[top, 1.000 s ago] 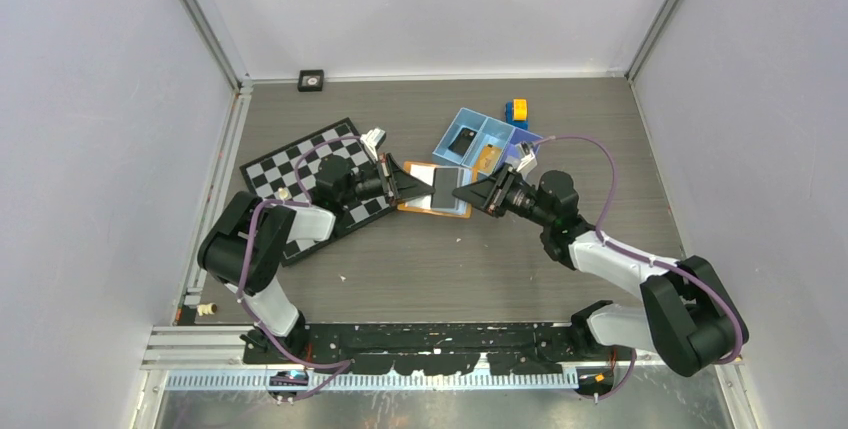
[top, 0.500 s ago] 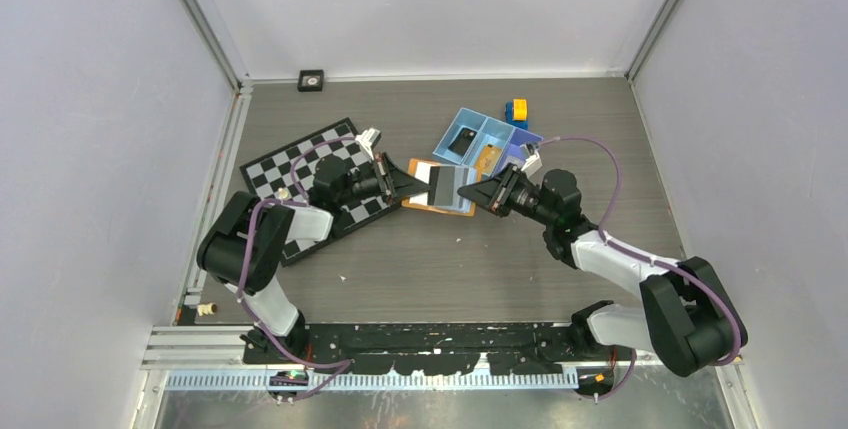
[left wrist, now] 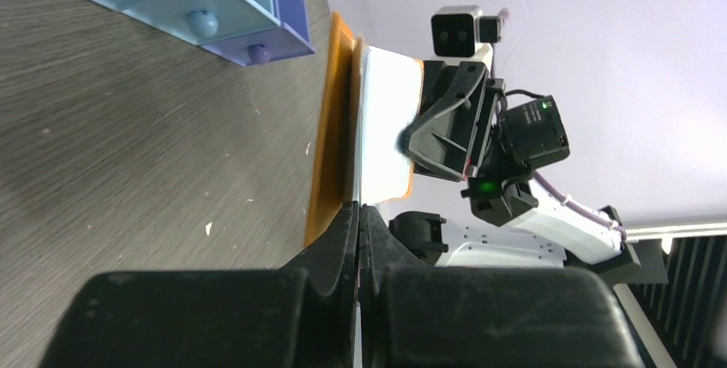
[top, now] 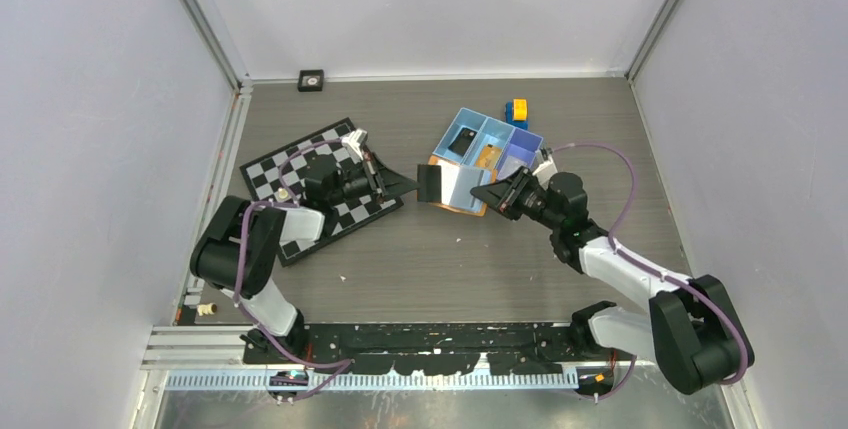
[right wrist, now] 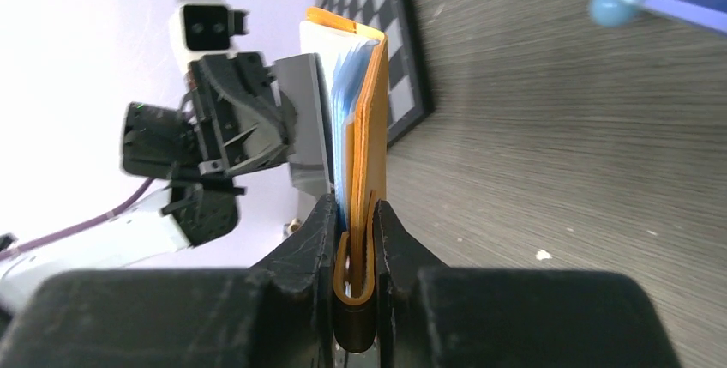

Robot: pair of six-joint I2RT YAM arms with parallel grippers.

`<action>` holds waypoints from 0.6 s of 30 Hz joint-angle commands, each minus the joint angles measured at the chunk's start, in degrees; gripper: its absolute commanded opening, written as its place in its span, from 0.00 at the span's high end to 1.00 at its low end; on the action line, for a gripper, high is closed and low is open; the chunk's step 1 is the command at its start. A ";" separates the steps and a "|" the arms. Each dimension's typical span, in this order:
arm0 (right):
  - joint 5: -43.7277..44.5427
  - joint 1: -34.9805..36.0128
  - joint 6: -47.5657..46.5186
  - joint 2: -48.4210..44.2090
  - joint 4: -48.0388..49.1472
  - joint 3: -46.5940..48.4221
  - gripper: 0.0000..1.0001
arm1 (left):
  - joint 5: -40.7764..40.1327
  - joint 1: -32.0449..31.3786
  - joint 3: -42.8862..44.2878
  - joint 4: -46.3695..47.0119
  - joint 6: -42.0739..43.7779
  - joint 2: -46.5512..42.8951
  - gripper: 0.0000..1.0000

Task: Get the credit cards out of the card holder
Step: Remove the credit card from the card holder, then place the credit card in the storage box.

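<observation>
While the right claw [right wrist: 353, 218] clamps the card holder [right wrist: 369, 128] beside the blue tray [top: 512, 153], the left claw [left wrist: 357, 222] is closed.

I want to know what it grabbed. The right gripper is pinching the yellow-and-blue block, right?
No. The right gripper is pinching the orange card holder, as the right wrist view shows; the yellow-and-blue block sits apart, untouched.

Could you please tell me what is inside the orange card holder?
A grey card sticks out of the card holder, beside bluish sleeves. Whatever else sits in those sleeves is covered.
</observation>
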 commanded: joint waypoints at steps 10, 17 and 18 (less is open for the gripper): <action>5.77 -0.58 -4.70 6.02 -13.40 6.17 1.00 | -10.02 0.51 5.00 -34.59 23.03 -14.72 1.00; 1.92 -0.63 -2.65 13.32 -9.91 7.12 1.00 | -12.55 0.23 14.54 -43.47 24.84 -10.30 1.00; 2.01 -0.59 -2.65 13.53 -9.96 7.12 0.99 | -13.03 -0.14 16.12 -44.33 24.87 -8.29 1.00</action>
